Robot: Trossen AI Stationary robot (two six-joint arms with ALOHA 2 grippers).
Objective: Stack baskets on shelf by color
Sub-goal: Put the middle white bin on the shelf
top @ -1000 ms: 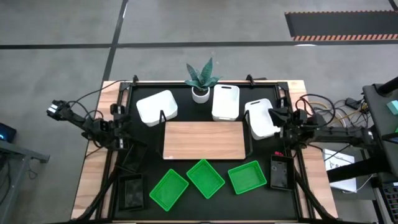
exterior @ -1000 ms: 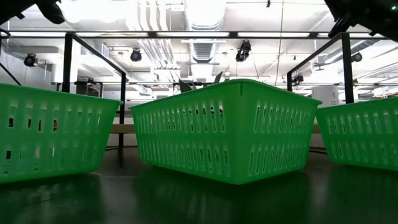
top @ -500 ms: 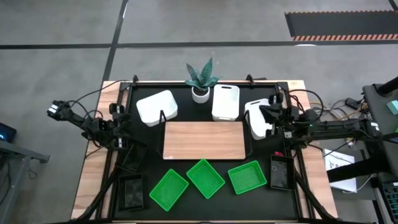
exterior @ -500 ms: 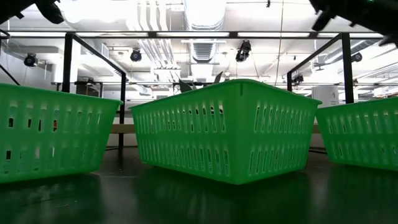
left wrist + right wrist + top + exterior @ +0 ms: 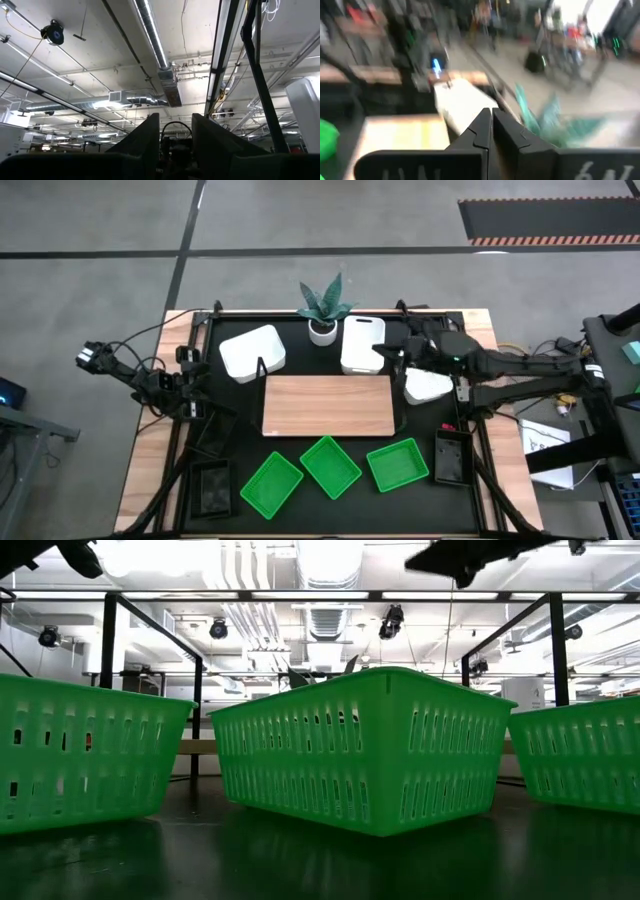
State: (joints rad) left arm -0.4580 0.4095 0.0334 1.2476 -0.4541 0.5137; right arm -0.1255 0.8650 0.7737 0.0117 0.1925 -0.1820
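Note:
Three white baskets stand along the far side: left point(image 5: 252, 352), middle point(image 5: 362, 344), and right point(image 5: 428, 387), which my right arm partly covers. The wooden shelf point(image 5: 327, 405) lies bare at the centre. Three green baskets point(image 5: 271, 484) point(image 5: 331, 466) point(image 5: 397, 464) stand in a row near the front and fill the low view point(image 5: 365, 745). Black baskets lie at the near left point(image 5: 211, 488) and near right point(image 5: 449, 456). My right gripper point(image 5: 390, 352) point(image 5: 491, 114) is shut and empty, held above the gap between the middle and right white baskets. My left gripper point(image 5: 175, 127) stands open at the table's left edge point(image 5: 90, 358), pointing up.
A potted plant point(image 5: 322, 308) stands at the far edge between the left and middle white baskets. A black frame rail point(image 5: 330, 314) runs around the mat. Cables trail off both sides of the table.
My right gripper has risen and reached out toward the table's left, from beside the right white basket to a place above it and next to the middle one. It has tipped to about level and has stayed shut. No basket has moved.

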